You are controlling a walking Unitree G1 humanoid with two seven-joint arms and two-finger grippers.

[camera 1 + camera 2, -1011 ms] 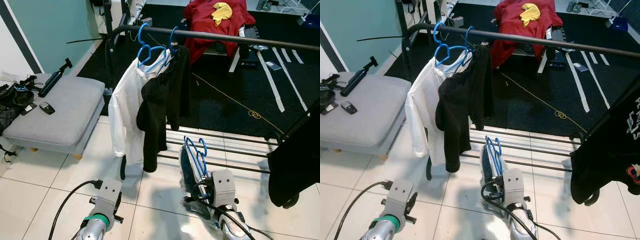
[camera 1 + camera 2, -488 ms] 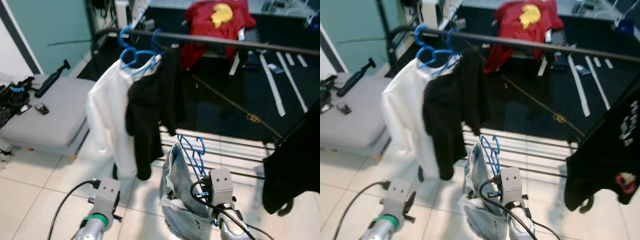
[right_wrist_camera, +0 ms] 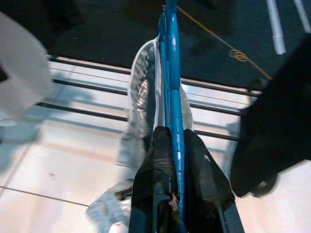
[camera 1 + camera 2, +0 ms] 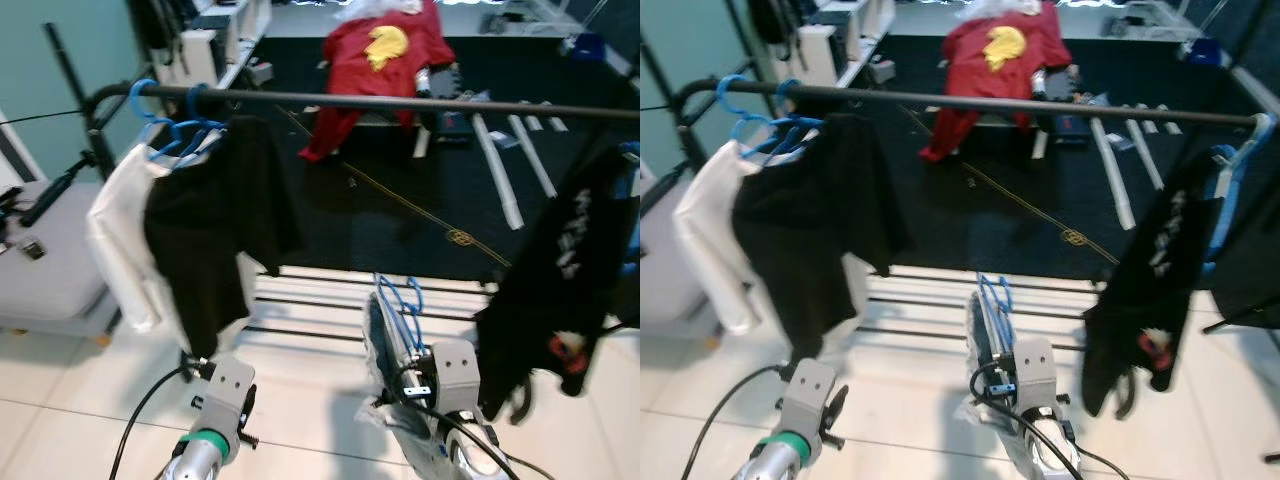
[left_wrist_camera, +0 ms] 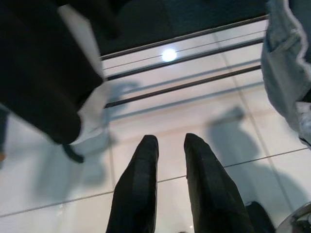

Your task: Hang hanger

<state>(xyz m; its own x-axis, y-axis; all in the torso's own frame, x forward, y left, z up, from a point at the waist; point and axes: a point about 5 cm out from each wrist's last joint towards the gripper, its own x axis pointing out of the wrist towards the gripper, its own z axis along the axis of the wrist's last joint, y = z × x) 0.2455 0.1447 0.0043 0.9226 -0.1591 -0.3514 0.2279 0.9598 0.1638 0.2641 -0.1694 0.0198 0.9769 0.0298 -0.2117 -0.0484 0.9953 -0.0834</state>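
A blue hanger carrying a pale grey-blue garment stands upright before me, low over the tiles. My right gripper is shut on the hanger's lower part; from the head it shows as hanger above the right wrist. A black rail runs across above it. On the rail's left end hang a white shirt and a black shirt on blue hangers. A black T-shirt hangs at the right end. My left gripper is low over the tiles, open and empty.
The rack's low bars cross the floor just ahead of the grippers. A grey cushion sits at the left. Red clothing lies beyond the rail, past a dark carpet. A black cable trails from my left arm.
The camera has swung right and closer, bringing the black T-shirt into fuller view. My right gripper has kept the hanger at the same height, and its garment still hangs low over the tiles.
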